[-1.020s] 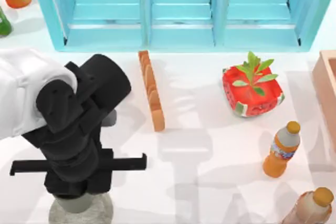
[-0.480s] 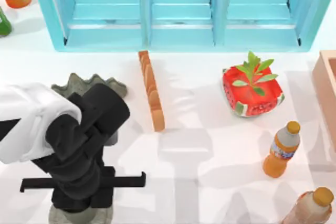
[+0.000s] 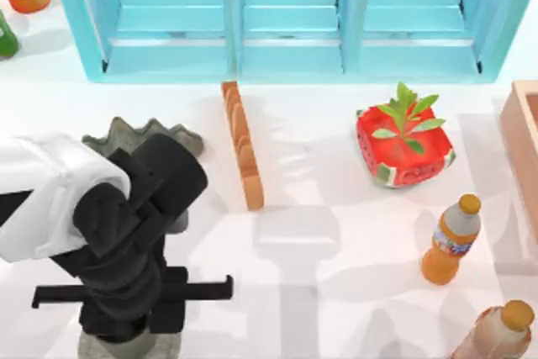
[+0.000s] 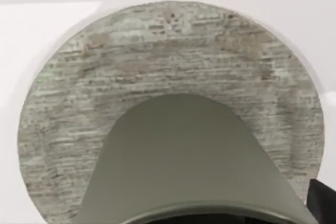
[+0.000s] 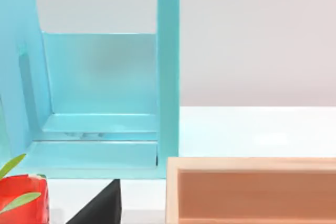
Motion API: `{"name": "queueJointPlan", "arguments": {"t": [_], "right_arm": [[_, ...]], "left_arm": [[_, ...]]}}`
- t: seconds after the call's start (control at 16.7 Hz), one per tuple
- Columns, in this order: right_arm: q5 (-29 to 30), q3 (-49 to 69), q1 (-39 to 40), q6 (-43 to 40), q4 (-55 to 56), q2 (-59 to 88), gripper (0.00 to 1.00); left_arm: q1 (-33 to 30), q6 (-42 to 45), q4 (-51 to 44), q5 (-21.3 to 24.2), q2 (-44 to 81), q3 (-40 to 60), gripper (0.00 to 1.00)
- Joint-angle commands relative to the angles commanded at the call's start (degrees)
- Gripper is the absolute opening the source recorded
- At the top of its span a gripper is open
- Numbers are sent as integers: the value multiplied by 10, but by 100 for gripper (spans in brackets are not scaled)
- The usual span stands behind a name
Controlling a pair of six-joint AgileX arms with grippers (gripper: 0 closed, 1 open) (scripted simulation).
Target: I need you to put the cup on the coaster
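1. White tabletop, cup [image 4: 184, 161] sits over the coaster [image 4: 168, 51] at 7 o'clock.
2. Left gripper [image 3: 126, 325] fingers: clamped on it, I'd guess.
3. Placement step; next: release, lift straight.

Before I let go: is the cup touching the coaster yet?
Cannot tell. In the left wrist view the cup overlaps the coaster, but its base is hidden, so neither contact nor a gap shows. In the top view the left arm covers both.

Brightness: high, even across the white table [image 3: 336, 292].
Shadows: soft grey patches on the table beside the orange bottle [image 3: 450, 239] and the watermelon planter [image 3: 403, 147].
Glare: none.
Edges: undistorted.
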Motion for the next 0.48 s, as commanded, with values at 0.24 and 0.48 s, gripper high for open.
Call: {"name": "queueJointPlan", "arguments": {"t": [0.24,0.48], "right_arm": [[0,0,0,0,0,0,100],[0,0,0,0,0,0,100]], "left_arm": [[0,0,0,0,0,0,75],[0,0,0,0,0,0,100]]}}
